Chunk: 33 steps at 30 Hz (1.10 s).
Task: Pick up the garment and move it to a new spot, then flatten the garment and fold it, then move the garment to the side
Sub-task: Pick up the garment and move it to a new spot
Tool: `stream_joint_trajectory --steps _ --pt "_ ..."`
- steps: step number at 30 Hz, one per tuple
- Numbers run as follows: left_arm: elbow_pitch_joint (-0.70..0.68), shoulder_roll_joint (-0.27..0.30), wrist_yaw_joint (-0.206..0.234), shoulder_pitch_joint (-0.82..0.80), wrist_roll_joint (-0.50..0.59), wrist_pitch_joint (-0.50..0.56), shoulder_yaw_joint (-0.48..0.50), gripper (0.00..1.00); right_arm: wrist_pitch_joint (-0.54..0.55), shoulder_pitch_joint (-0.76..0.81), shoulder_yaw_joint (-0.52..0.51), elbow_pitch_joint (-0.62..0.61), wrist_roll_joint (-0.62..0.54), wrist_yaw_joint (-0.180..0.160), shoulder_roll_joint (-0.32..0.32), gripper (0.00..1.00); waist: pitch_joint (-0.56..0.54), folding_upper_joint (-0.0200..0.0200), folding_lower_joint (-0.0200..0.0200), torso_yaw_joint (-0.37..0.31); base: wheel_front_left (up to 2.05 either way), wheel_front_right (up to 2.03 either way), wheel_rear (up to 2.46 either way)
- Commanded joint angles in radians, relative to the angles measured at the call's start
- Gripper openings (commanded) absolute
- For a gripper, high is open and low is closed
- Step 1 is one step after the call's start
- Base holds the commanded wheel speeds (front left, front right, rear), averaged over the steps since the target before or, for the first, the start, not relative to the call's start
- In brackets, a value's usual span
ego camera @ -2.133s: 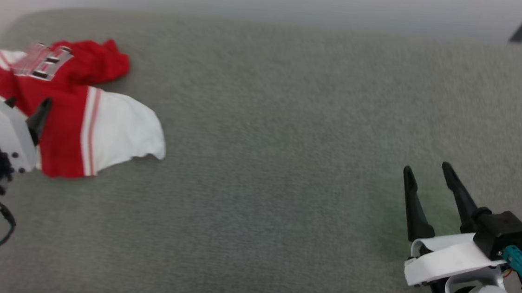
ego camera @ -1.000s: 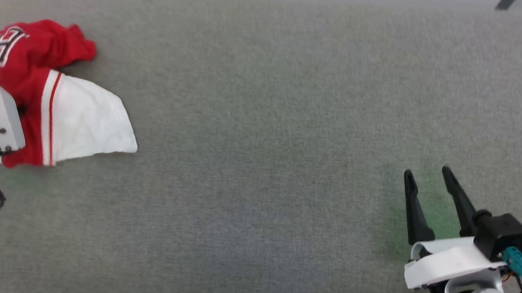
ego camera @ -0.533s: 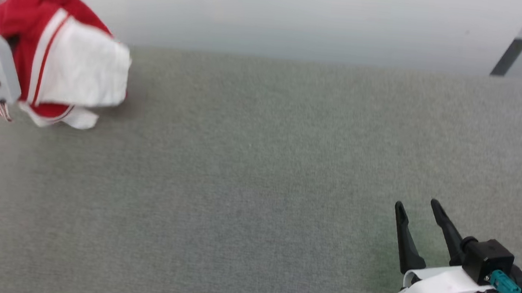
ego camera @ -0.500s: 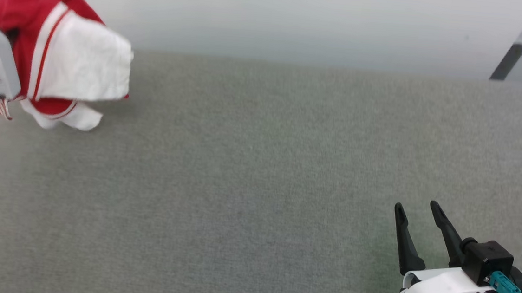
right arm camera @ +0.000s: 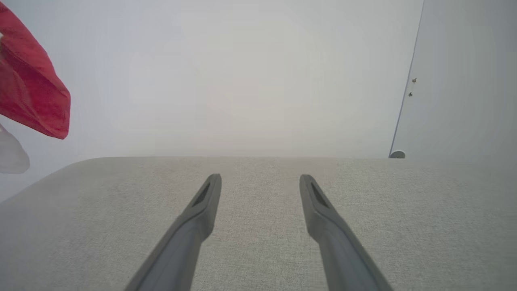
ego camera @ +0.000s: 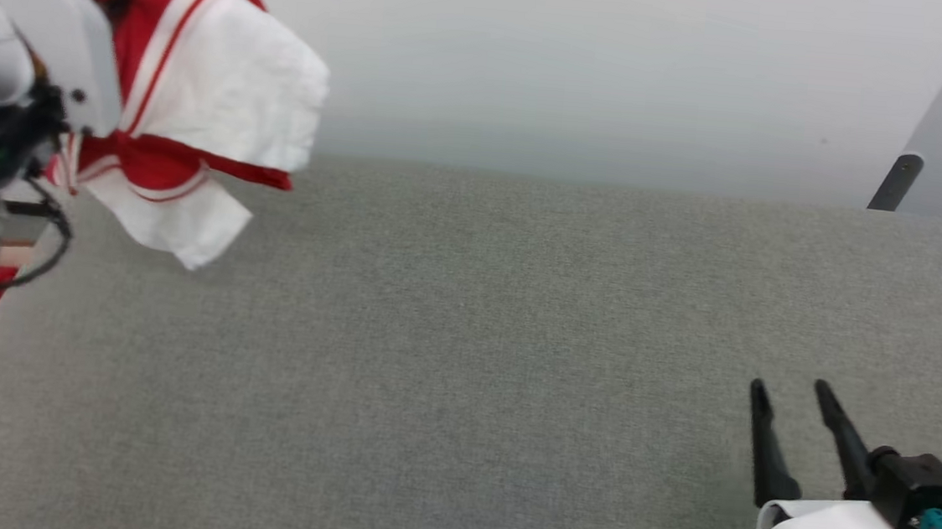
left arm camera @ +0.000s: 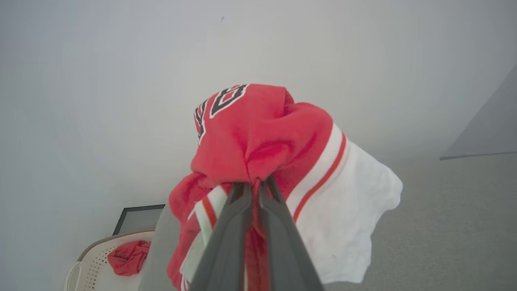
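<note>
We see bright, soft, even light with no glare. In the head view the garment (ego camera: 199,83) casts only a faint, diffuse shadow on the grey counter (ego camera: 473,340), and its hanging edges look slightly smeared. In the left wrist view the left tool (left arm camera: 254,184) sits close to the lens and out of focus, while the cloth past it is sharper; the corners darken a little. In the right wrist view the right tool (right arm camera: 260,178) is soft-edged, the wall glows palest at the centre, and the counter's far edge bows downward at the left.

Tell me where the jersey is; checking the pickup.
In the head view's upper left, the garment hangs above the grey surface, pinched by the left gripper.
</note>
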Motion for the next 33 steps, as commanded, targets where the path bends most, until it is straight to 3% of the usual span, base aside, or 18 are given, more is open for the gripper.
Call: stream_joint_trajectory --steps 1,21,33 --pt "-0.030 -0.018 0.017 0.015 -0.007 0.014 -0.008 0.00 -0.002 0.003 -0.021 -0.008 -0.011 0.000 0.002 1.00 -0.001 0.0000 -0.0001 -0.012 0.00 0.00 0.00" --pt "-0.379 -0.162 0.155 0.164 -0.073 0.190 -0.090 0.00 0.033 -0.030 -0.193 -0.084 -0.060 0.000 0.002 1.00 0.045 0.0000 -0.0001 -0.169 0.00 0.00 0.00" --pt "-0.393 -0.204 0.195 0.296 -0.081 0.202 -0.150 0.00 0.030 -0.023 -0.246 -0.076 -0.041 0.000 0.003 1.00 0.089 0.0000 -0.0001 -0.276 0.00 0.00 0.00"
